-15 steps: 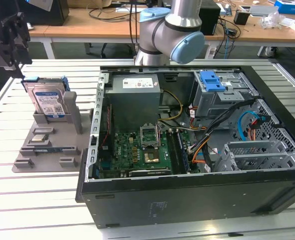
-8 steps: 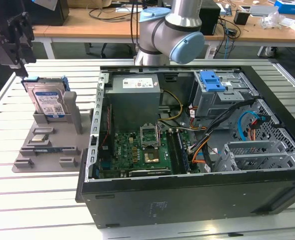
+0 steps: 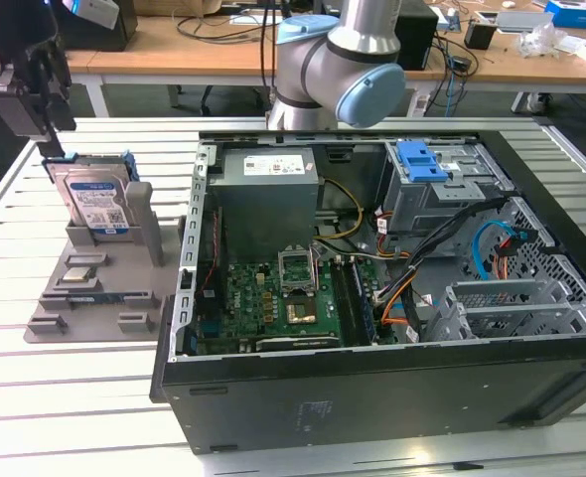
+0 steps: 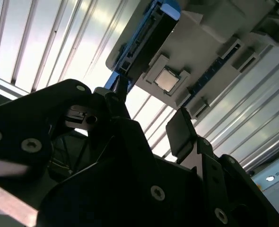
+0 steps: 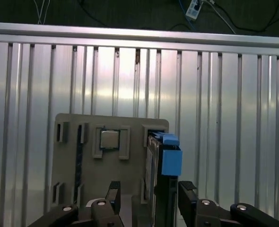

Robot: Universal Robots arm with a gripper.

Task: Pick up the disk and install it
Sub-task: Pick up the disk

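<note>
Slatted metal tabletop [image 3: 35, 397], with a grey holder [image 3: 84, 298] on the exterior view's left of the open computer case [image 3: 372, 397]: the disk [image 3: 92, 199] stands on edge in the holder, the end effector [image 5: 150, 190] released with one finger either side of the disk's top, so an off-centre close probably tilts or jams it.

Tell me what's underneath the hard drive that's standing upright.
A grey plastic holder on the slatted table keeps the hard drive upright in a slot. The drive's bottom edge and the slot floor are hidden by the holder's walls.
</note>
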